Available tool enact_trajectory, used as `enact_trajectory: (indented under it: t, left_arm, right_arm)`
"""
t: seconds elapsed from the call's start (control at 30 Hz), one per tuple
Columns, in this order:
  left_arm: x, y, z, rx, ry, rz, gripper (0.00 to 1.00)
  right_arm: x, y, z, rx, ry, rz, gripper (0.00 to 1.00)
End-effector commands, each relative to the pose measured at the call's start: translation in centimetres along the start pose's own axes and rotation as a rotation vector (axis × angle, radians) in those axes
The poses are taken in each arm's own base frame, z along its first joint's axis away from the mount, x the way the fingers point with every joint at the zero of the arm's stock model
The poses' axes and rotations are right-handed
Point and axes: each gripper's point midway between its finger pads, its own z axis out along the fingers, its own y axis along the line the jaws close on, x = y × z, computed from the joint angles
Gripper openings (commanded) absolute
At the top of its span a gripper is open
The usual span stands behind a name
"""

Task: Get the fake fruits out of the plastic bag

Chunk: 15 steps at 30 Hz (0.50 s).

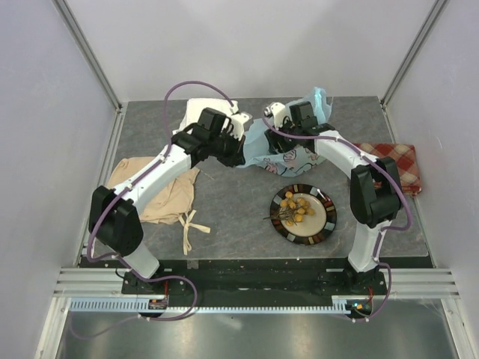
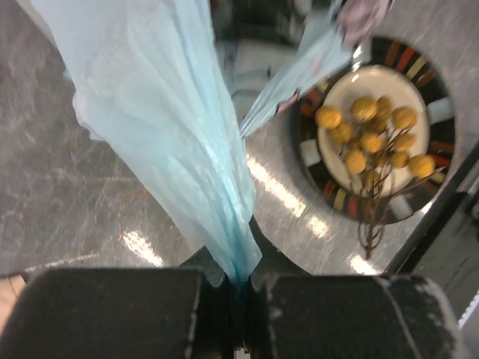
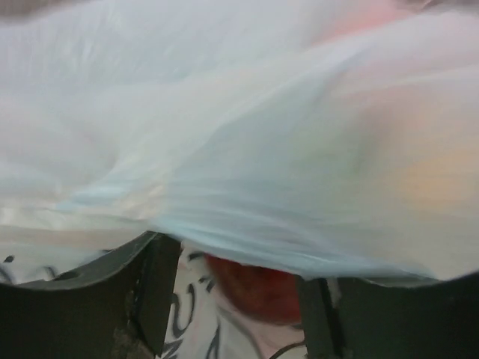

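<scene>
kit: Left gripper [image 2: 239,288] fills the bottom of its own wrist view, clenched on a gathered fold of the plastic bag [image 1: 288,155] — thin pale-blue film pulled into a taut pleat. So which step is this?

mo: Mid-filling, I'd say. One of the fake fruits, the tan berry cluster [image 1: 296,207], lies on the plate [image 1: 327,224]. The bag sits just behind the plate, toward the far side of the table [image 1: 224,217]. Right gripper [image 3: 239,299] is in under the film with its jaws spread and a red fruit [image 3: 251,288] between them, not pinched as far as I can see.

kit: Next move?

mo: Probably leave that red one in the bag and draw the gripper out while the left holds the bag up — the fruit looks round and glossy. Anything else inside is just blurry yellowish patches through the film.
</scene>
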Motion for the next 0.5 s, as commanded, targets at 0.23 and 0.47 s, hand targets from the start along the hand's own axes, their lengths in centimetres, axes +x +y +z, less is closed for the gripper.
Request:
enact_trajectory:
  t: [0.23, 0.47]
  left_arm:
    - [0.2, 1.4, -2.9, -0.108, -0.007, 0.077, 0.02]
    - [-2.1, -1.3, -6.6, -0.028, -0.096, 0.161, 0.02]
  right_arm:
    - [-3.2, -7.1, 1.8, 0.155, -0.063, -0.051, 0.73]
    - [-1.3, -6.9, 1.3, 0.089, -0.016, -0.058, 0.75]
